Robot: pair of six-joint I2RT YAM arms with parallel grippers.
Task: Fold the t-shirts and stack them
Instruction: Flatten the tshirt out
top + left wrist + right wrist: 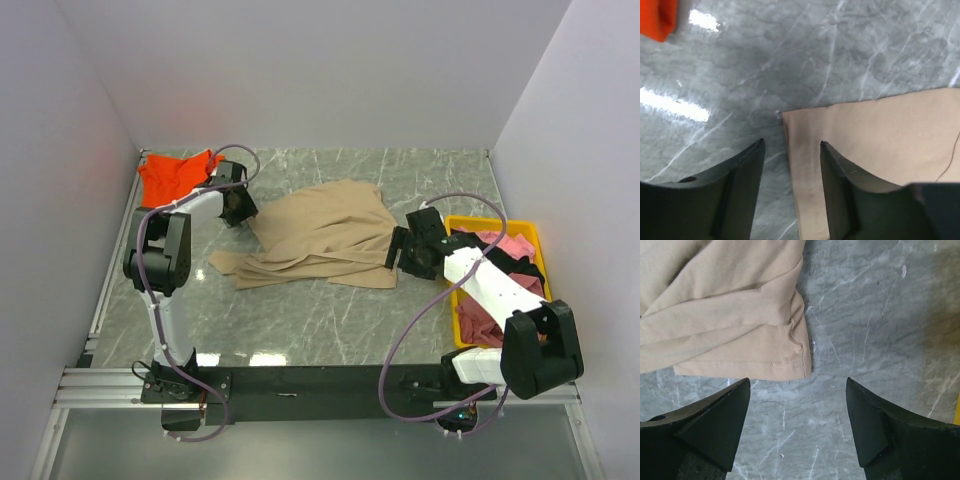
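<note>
Grey-veined marble tabletop is lying under both claws: the left gripper, jaws parted and clamping nothing, is straddling an edge of the large tan-beige cloth t-shirt, with the bright orange-red t-shirt sitting crumpled in the far left corner. The right gripper is hovering wide open over bare marble just beside that tan shirt's stitched hem corner, while pink and dark t-shirts are lying heaped in the yellow plastic tray at the right edge.

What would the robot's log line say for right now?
left gripper: open, astride tan shirt edge | right gripper: open, over table by shirt corner | orange shirt: crumpled, far-left corner
</note>
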